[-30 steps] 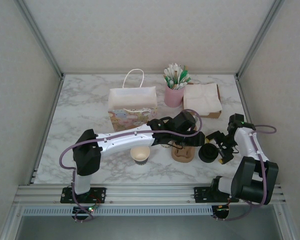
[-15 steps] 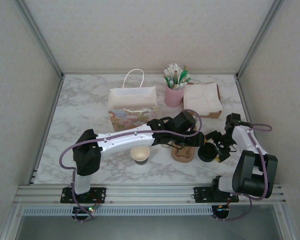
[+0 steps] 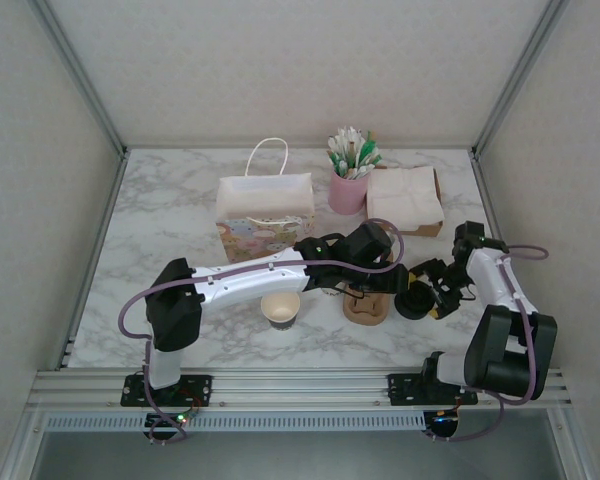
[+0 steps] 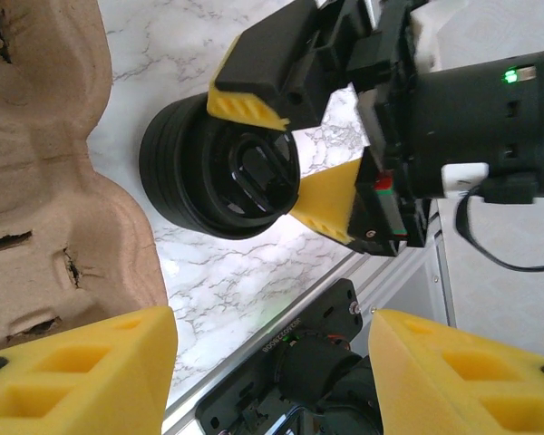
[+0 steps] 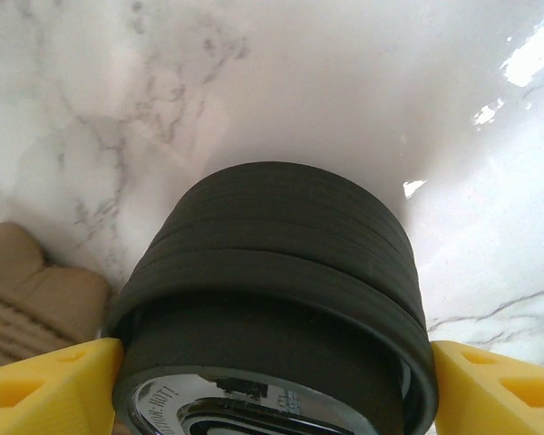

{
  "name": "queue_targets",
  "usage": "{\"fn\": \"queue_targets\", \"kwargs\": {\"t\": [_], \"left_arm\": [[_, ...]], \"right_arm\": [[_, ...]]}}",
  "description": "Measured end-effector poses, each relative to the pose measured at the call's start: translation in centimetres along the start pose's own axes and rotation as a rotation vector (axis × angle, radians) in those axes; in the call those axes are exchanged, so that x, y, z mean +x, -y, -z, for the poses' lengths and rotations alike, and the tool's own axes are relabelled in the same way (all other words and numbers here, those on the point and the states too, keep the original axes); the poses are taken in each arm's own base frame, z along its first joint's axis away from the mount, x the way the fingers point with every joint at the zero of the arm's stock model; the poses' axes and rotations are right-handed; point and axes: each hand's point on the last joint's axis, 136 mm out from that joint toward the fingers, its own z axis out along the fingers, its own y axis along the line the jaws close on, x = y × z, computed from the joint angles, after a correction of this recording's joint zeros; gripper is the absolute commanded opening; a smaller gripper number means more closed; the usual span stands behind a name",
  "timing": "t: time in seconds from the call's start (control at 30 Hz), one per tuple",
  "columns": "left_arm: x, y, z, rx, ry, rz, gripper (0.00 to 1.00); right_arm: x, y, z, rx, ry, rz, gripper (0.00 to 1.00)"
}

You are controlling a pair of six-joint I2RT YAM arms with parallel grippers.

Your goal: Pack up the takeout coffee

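Observation:
The takeout coffee, a small cream paper cup [image 3: 280,307] with a tan interior and no lid, stands near the table's front, under my left forearm. A stack of black lids [image 3: 411,301] [image 4: 177,172] [image 5: 272,236] sits right of a brown cardboard cup carrier [image 3: 366,306] [image 4: 45,181]. My right gripper [image 3: 427,290] [image 4: 286,149] [image 5: 276,390] is open wide, its yellow pads close against both sides of the top lid. Above the carrier, my left gripper [image 3: 380,262] [image 4: 272,362] hangs open with nothing in it.
At the back stand a patterned gift bag [image 3: 265,215] with a white handle, a pink cup of stirrers [image 3: 348,190] and a box of white napkins [image 3: 405,198]. The metal rail [image 3: 300,385] runs along the near edge.
My right gripper has slid left and slightly back, bringing its pads around the top of the lid stack. The left arm and the cup have not moved.

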Motion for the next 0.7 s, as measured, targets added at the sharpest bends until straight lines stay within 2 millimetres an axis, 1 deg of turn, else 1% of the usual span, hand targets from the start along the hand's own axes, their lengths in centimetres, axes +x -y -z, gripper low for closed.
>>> {"fn": "queue_targets", "kwargs": {"t": [0.1,0.33,0.43,0.6,0.7], "left_arm": [[0.0,-0.1,0.0,-0.002,-0.001,0.000,0.57],[0.0,-0.1,0.0,-0.005,0.001,0.001,0.56],[-0.1,0.0,0.0,0.000,0.003,0.001,0.56],[-0.5,0.4,-0.1,0.018,0.018,0.002,0.61],[-1.0,0.7,0.0,0.033,0.034,0.005,0.64]], "right_arm": [[0.3,-0.7,1.1,-0.041,-0.008,-0.030,0.82],[1.1,-1.1,2.8,-0.153,-0.080,-0.177,0.81],[1.4,-1.5,4.3,-0.244,-0.102,-0.249,0.80],[2.1,-1.8,7.0,-0.384,-0.133,-0.369,0.80],[2.6,-2.4,7.8,-0.449,-0.175,-0.430,0.81]]}}
